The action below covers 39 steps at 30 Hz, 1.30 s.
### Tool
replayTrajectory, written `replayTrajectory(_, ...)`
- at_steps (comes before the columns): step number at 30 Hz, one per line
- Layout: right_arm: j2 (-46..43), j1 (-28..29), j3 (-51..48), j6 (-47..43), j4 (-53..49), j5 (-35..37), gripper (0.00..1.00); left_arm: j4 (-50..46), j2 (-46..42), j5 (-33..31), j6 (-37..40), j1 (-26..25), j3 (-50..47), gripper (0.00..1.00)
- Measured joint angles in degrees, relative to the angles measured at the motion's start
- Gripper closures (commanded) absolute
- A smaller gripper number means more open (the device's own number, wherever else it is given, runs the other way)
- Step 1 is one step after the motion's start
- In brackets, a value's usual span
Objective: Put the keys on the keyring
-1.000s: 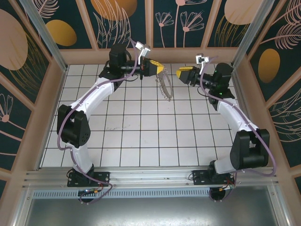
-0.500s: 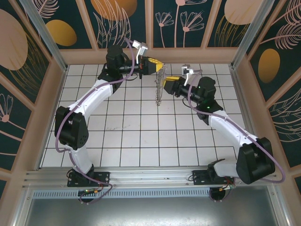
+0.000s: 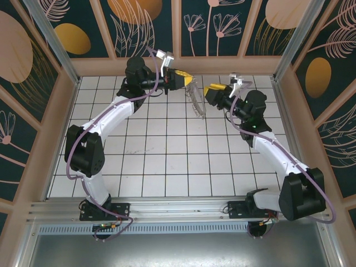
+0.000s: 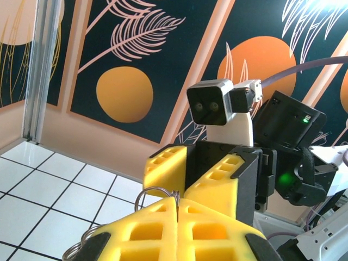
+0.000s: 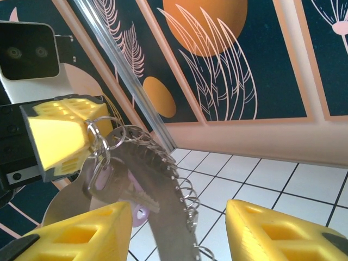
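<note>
The keyring (image 3: 196,102), a thin pale hoop fringed with small wire rings, hangs in the air below my left gripper (image 3: 184,78). That gripper (image 4: 178,202) is shut on one wire ring (image 4: 155,191) at the hoop's top. In the right wrist view the hoop's band (image 5: 157,196) curves down between my right gripper's (image 5: 176,217) open fingers. A silver key (image 5: 124,187) with a lilac tag (image 5: 139,210) dangles from a small ring beside the left gripper's yellow finger (image 5: 57,136). My right gripper (image 3: 211,89) stands just right of the hoop, facing the left one.
White tiled floor (image 3: 167,150) lies well below both grippers. Patterned walls (image 3: 222,28) with a wooden sill stand close behind them. An aluminium post (image 5: 125,70) rises at the left corner.
My right gripper pushed in leftward at the hoop, then drew back right and up. The hoop swung edge-on and turned back. The left gripper stayed shut and barely moved.
</note>
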Motion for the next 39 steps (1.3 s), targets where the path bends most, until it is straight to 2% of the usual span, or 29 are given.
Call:
replayTrajectory(14, 3.0, 3.3, 0.9, -1.2, 1.7, -3.4, 0.49, 1.6, 0.0, 0.2, -1.5, 0.0, 0.0, 1.00)
replayTrajectory(24, 5.9, 4.4, 6.0, -2.4, 1.7, -4.3, 0.50, 2.6, 0.0, 1.0, -2.8, 0.0, 0.0, 1.00)
replayTrajectory(27, 7.1, 4.5, 7.3, -3.1, 1.7, -4.6, 0.58, 2.8, 0.0, 1.0, -2.8, 0.0, 0.0, 1.00)
replayTrajectory(31, 7.7, 4.7, 8.3, -3.8, 1.2, -5.1, 0.80, 2.9, 0.0, 1.0, -2.8, 0.0, 0.0, 1.00)
replayTrajectory(34, 7.7, 5.0, 8.3, -4.5, 1.1, -5.2, 0.92, 3.0, 0.0, 1.1, -2.8, 0.0, 0.0, 1.00)
replayTrajectory(37, 7.6, 5.3, 8.3, -4.8, 0.8, -5.5, 1.00, 2.9, 0.0, 1.0, -2.8, 0.0, 0.0, 1.00)
replayTrajectory(39, 7.6, 5.5, 8.3, -4.9, 0.6, -5.6, 1.00, 2.9, 0.0, 1.1, -2.9, 0.0, 0.0, 1.00)
